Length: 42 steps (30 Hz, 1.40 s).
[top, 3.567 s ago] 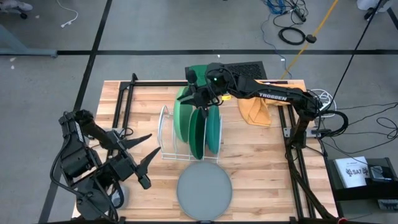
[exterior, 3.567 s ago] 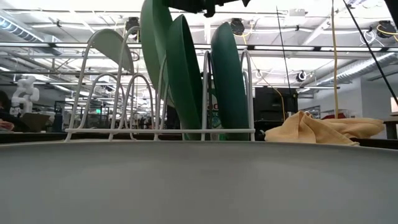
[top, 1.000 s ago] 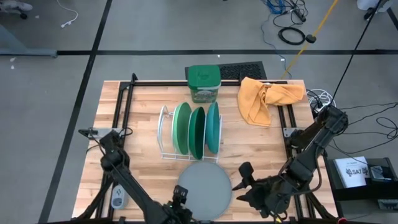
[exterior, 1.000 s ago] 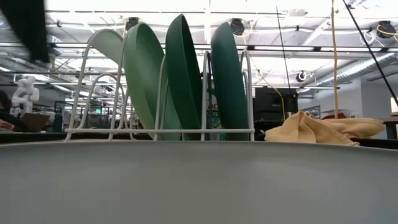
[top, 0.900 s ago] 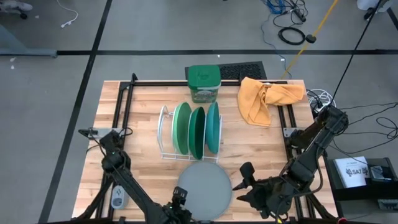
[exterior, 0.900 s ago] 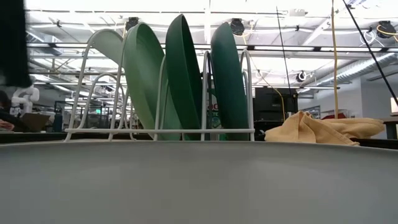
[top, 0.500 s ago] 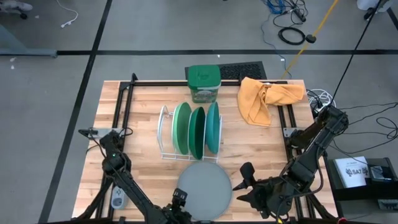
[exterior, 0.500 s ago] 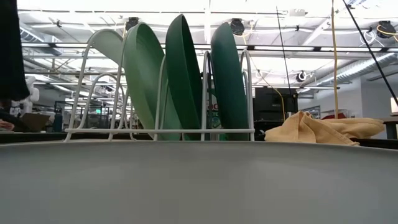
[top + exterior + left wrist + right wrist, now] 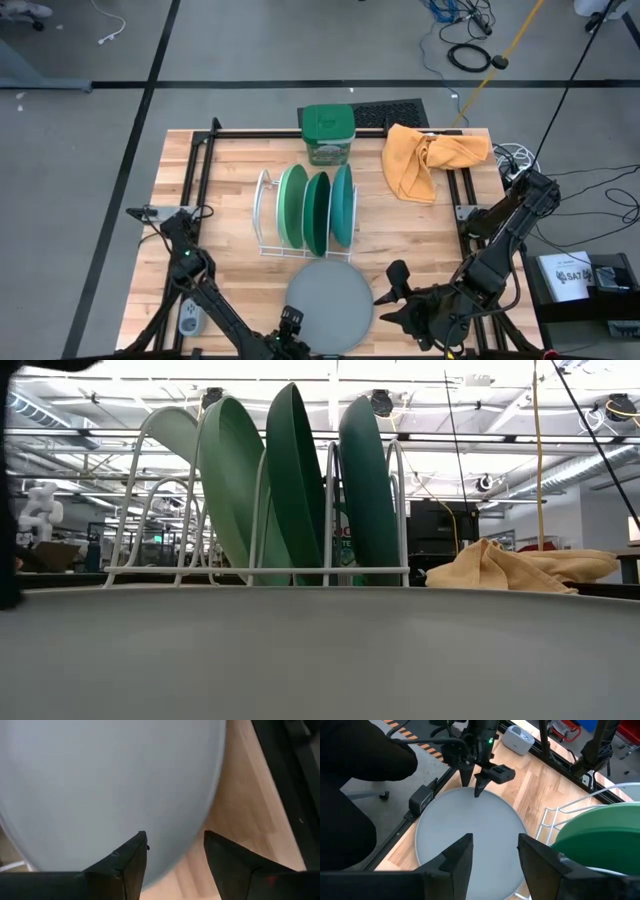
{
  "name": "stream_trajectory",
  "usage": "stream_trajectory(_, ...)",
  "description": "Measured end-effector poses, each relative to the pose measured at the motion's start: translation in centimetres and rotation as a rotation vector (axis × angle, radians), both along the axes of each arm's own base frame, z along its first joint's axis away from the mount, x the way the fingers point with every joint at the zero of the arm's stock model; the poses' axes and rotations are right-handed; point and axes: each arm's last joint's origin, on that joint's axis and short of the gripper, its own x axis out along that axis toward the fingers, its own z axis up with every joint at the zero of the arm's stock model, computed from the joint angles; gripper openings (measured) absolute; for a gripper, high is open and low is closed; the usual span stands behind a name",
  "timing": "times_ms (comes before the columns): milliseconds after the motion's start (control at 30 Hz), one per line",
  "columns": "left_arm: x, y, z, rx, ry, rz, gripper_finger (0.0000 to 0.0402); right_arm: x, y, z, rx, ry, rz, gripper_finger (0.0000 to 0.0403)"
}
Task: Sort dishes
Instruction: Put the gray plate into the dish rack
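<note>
At the table's near edge, the left gripper (image 9: pixel 291 322) points down over the near-left rim of the light grey plate (image 9: pixel 328 305), its fingers (image 9: pixel 131 860) parted a little and holding nothing; in the left wrist view one tip sits over the plate's surface and the other over bare wood just past the rim. Whether the tips touch the plate cannot be told. The grey plate lies flat on the wooden table (image 9: pixel 230 200), just in front of the white wire rack (image 9: pixel 264 212).

In the rack, three dishes stand on edge side by side: a light green plate (image 9: pixel 292 205) on the left, a dark green plate (image 9: pixel 318 212) in the middle and a teal plate (image 9: pixel 342 205) on the right. From table height the light green plate (image 9: pixel 232 480) leans toward the left, while the other two stand closer to upright.

Behind the rack sits a green square tub (image 9: pixel 328 132), and to its right a crumpled yellow cloth (image 9: pixel 428 158) lies near the far corner.

The right gripper (image 9: pixel 393 288) hangs by the grey plate's right rim, its fingers (image 9: pixel 457 855) spread apart and empty, aimed across the plate toward the left gripper (image 9: pixel 477 780).
</note>
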Motion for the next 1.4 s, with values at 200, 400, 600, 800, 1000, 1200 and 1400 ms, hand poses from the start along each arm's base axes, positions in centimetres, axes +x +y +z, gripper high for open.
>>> stream_trajectory(200,0.8,0.2,-1.0,0.015,0.002,-0.026,0.0154,0.0,0.0,0.0,-0.003,-0.002,0.0,0.015)
stream_trajectory(400,1.3,0.5,-1.1,0.006,0.007,-0.018,0.0102,0.0,0.0,0.0,-0.003,-0.002,0.001,0.015)
stream_trajectory(600,1.3,0.6,-1.3,0.024,0.004,-0.024,0.0021,0.0,0.0,0.0,-0.002,-0.002,0.0,0.015)
stream_trajectory(800,1.4,0.8,-1.0,0.036,0.009,-0.03,0.0005,0.0,0.0,0.0,0.001,-0.005,0.0,0.015)
stream_trajectory(1000,1.5,0.6,2.6,-0.036,-0.027,-0.052,0.0002,0.0,0.0,0.0,0.001,-0.005,0.0,0.015)
stream_trajectory(1200,1.1,0.9,8.7,-0.146,-0.139,-0.067,0.0002,0.0,0.0,0.1,0.002,-0.007,0.001,0.015)
stream_trajectory(1400,-0.5,1.5,16.3,-0.269,-0.357,-0.099,0.0001,0.0,0.0,0.1,-0.002,-0.008,0.004,0.015)
